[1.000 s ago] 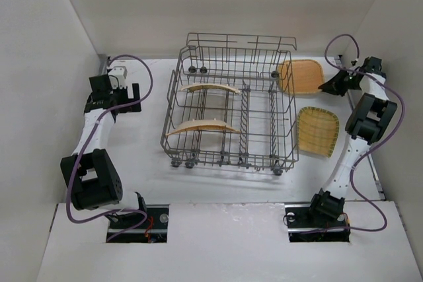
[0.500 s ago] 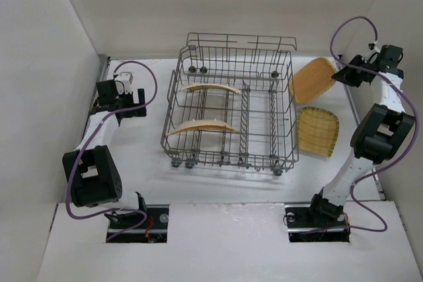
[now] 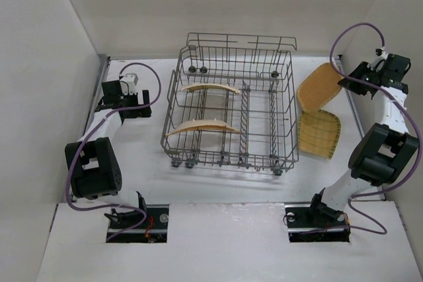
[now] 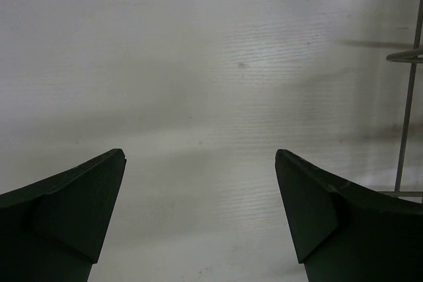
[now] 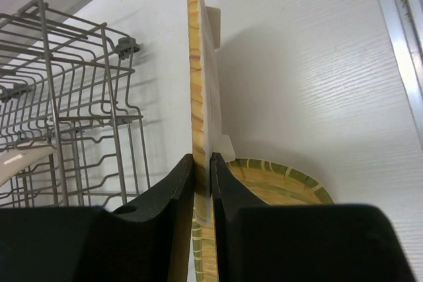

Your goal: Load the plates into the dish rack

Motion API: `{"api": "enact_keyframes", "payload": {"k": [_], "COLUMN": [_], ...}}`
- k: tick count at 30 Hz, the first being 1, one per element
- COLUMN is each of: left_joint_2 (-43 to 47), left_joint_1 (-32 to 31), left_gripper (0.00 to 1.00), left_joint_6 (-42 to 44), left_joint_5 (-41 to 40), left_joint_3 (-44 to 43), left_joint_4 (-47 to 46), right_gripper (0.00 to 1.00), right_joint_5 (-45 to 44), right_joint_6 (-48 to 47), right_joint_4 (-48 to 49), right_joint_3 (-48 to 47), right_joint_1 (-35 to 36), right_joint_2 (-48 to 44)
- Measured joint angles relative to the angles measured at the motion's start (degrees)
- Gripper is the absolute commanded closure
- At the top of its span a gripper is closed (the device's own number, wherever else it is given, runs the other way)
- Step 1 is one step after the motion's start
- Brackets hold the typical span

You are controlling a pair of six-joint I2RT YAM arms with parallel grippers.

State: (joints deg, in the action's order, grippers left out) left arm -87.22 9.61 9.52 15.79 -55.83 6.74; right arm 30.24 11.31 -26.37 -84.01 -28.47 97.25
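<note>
Right wrist, ribbed woven plate (image 5: 197, 64) edge-on, grey wire rack (image 5: 69, 97)

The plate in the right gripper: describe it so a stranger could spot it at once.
Start at the grey wire dish rack mid-table and look just past its right side, where there are two yellow-orange plates. This is the farther plate, tilted up in the shut right gripper; the nearer plate lies flat on the table.

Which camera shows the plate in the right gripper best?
The top external view: the held plate shows its broad face, tilted beside the dish rack. The right wrist view shows only its thin edge pinched in the right gripper. The left wrist view misses it.
</note>
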Motion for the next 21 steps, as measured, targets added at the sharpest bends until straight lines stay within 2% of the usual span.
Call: {"api": "enact_keyframes", "payload": {"k": [21], "left_joint_2": [-2.3], "left_joint_1": [-1.6], "left_gripper": [0.0], "left_joint_6": [-0.4], "left_joint_5": [2.2], "left_joint_3": [0.0], "left_joint_4": [-1.4], "right_gripper": [1.0], "right_joint_5": [-1.7], "right_joint_6": [-2.1], "right_joint_4": [0.2], "right_joint_3": [2.8], "right_joint_1": [1.2], "right_joint_2": [-16.2]}}
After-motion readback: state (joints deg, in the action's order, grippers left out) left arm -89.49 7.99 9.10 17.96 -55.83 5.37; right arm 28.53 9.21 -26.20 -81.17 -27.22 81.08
